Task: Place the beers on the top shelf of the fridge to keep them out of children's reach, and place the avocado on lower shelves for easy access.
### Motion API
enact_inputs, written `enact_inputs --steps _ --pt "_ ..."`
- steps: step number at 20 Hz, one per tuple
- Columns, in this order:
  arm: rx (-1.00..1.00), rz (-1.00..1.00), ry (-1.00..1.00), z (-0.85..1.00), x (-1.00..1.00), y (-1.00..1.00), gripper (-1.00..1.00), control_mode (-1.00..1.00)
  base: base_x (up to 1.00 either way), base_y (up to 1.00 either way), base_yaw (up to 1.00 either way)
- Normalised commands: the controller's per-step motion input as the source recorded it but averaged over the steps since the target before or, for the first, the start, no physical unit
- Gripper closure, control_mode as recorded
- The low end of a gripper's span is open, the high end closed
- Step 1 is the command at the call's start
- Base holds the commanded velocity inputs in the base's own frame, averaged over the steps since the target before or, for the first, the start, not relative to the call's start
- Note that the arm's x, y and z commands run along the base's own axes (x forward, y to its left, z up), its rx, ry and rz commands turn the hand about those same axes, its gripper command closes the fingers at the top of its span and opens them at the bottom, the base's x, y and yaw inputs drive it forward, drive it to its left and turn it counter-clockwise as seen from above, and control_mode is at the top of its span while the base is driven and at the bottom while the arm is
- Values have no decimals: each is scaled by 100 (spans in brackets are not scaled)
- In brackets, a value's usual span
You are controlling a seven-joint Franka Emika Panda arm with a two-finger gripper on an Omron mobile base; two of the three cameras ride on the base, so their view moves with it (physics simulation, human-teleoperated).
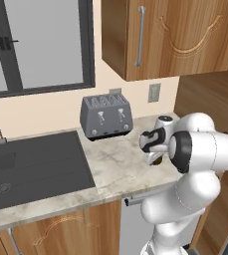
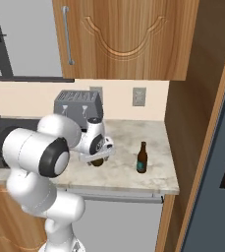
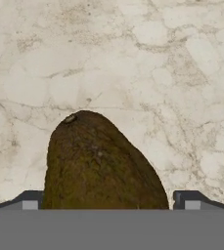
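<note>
Little of the task looks done so far. The avocado (image 3: 101, 163) lies on the marble counter (image 1: 110, 164), stem end pointing away from the hand camera, directly under the gripper (image 3: 111, 201). Its two fingertips (image 3: 30, 201) stand spread to their widest, one on each side of the fruit and clear of it, so the claw has hold of nothing. In the right base view the hand hangs low over the avocado (image 2: 98, 162), near the front of the counter, with the toaster (image 2: 77, 106) further back by the wall.

The brown beer bottle (image 2: 142, 158) with the blue-teal label stands upright on the counter to the right of the hand, apart from it, towards the fridge (image 2: 217, 177), whose dark side and lit panel show at the far right. A green bottle cannot be made out in these pictures, and the fridge shelves are hidden, so nothing can be said of them.

By my judgement the avocado grasp is the step in hand: the fingers need to come down and close. The bottle on the counter is yet to go to the top shelf
</note>
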Motion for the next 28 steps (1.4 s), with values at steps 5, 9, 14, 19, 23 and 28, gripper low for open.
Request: enact_inputs --steps 5,9,14,19,23,28 --pt "0 4 0 -38 0 0 100 -100 0 0 0" --pt "0 5 0 -33 -2 0 100 -100 0 0 0" --pt "0 5 -14 -18 -47 -2 100 -100 0 0 0" --pt "0 4 -31 36 -63 0 100 -100 0 0 0" --pt "0 10 -44 92 -69 0 100 -100 0 0 0" --pt "0 7 -43 100 -67 3 100 -100 0 0 0"
